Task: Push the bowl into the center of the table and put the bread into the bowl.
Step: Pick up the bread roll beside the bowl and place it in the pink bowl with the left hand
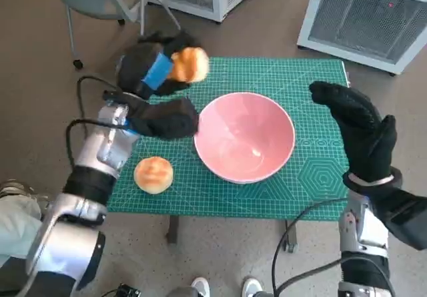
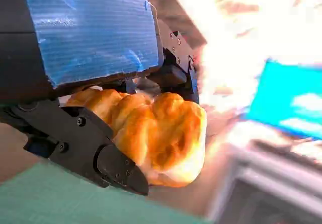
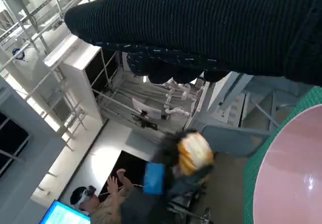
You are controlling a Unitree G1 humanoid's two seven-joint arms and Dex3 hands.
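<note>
- While the bowl [image 1: 245, 136] sits roughly mid-table on the green mat [image 1: 313, 83], the push can be judged done, or nearly so
- One bread [image 1: 189, 64] is gripped in the left hand [image 1: 150, 70], raised beyond the bowl's far-left rim and not yet over it
- A second bun [image 1: 153, 174] lies on the mat, left of the bowl, untouched
- The right hand [image 1: 360, 129] is held spread and empty beside the bowl; it touches nothing
- Carrying over the bowl and releasing are left

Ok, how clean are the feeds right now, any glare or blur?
Left wrist view: background blown out and blurred, but the bread in the left hand is sharp. Right wrist view: that bread is smeared. Head view: evenly lit, with wide-angle bending at the edges.
</note>
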